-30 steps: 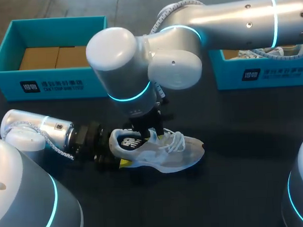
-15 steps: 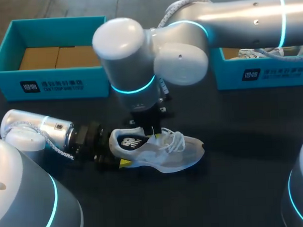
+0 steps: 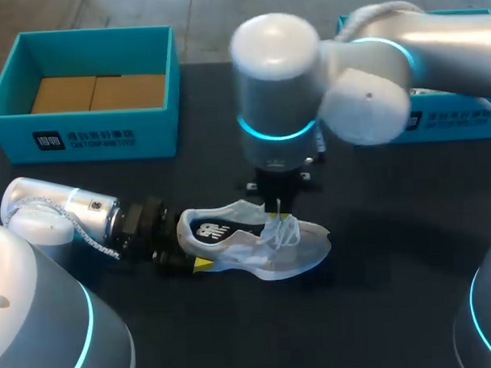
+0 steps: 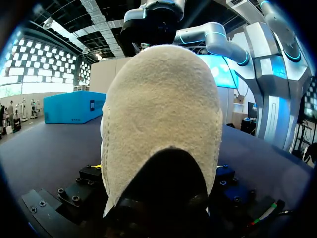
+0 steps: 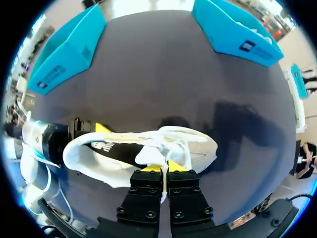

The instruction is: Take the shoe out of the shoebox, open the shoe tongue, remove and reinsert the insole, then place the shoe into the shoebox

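Shoe (image 3: 260,246) stands upright on dark table (image 3: 378,292), out of both boxes, toe pointing to the R. Head view: L gripper (image 3: 183,252) comes in low from the L and clamps the heel. One yellow tip shows on the near side of the heel. R arm reaches in from the R and stands vertical over the shoe. R gripper (image 3: 279,209) points down at the lace/tongue area w/ a thin white strip showing btwn its fingers. Teal box (image 3: 83,141) sits at far L w/ brown cardboard inside. 2nd teal box (image 3: 449,122) is at far R, partly behind the R arm.

L wrist view: the shoe's cream heel fills the pic, right up against the L gripper and sitting btwn its black finger mounts.

R wrist view: R gripper's yellow tips are pressed nearly together, apparently pinching a thin white bit of the shoe at tongue/laces. White tongue flap sits just ahead of them. L gripper's other yellow tip shows on the far side of the heel, so the heel is gripped from 2 sides. Both teal boxes are well beyond the shoe.
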Robot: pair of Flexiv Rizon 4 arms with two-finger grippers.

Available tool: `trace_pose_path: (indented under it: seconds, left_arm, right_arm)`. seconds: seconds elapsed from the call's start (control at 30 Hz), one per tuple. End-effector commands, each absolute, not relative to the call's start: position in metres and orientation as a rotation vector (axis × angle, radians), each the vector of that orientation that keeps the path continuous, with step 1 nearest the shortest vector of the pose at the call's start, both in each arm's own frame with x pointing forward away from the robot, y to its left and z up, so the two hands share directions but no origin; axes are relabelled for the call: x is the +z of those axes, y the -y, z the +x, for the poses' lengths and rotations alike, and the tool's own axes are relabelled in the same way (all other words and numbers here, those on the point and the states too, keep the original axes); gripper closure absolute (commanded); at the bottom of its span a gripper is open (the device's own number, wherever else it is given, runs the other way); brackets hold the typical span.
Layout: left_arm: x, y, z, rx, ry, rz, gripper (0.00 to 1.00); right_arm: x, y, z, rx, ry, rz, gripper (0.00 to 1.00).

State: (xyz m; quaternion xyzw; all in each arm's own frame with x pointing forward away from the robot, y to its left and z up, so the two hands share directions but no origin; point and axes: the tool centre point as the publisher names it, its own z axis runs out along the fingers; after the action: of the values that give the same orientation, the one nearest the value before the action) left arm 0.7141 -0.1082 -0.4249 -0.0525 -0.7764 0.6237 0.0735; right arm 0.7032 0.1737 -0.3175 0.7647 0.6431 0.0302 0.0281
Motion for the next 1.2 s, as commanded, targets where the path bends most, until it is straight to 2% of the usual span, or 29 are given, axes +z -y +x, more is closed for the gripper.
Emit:
trace_pose_path:
  seconds: [0.03,0.9,0.93,1.13,1.17,1.2]
  left_arm:
    - [-0.429,0.106,0.716,1.874,2.331,-0.158,1.0]
    - [-0.429,0.106,0.716,1.874,2.331,-0.158,1.0]
    - [-0.429,0.106,0.716,1.874,2.331,-0.158,1.0]
    - [-0.429,0.106,0.716,1.874,2.331,-0.158,1.0]
    - [-0.429,0.106,0.716,1.874,2.331,-0.158,1.0]
    - [-0.429,0.106,0.716,1.874,2.331,-0.158,1.0]
  right_arm:
    - [-0.317,-0.143,0.701,0.429,-1.638,2.796,1.0]
    - [-0.343,-0.128,0.707,0.407,-1.831,2.858,1.0]
    - [-0.343,-0.127,0.706,0.405,-1.83,2.861,0.97]
    - [-0.332,-0.13,0.699,0.363,-1.814,2.858,0.53]
    - [-0.328,-0.131,0.697,0.354,-1.804,2.853,0.32]
    - [-0.324,-0.132,0.696,0.345,-1.797,2.846,0.17]
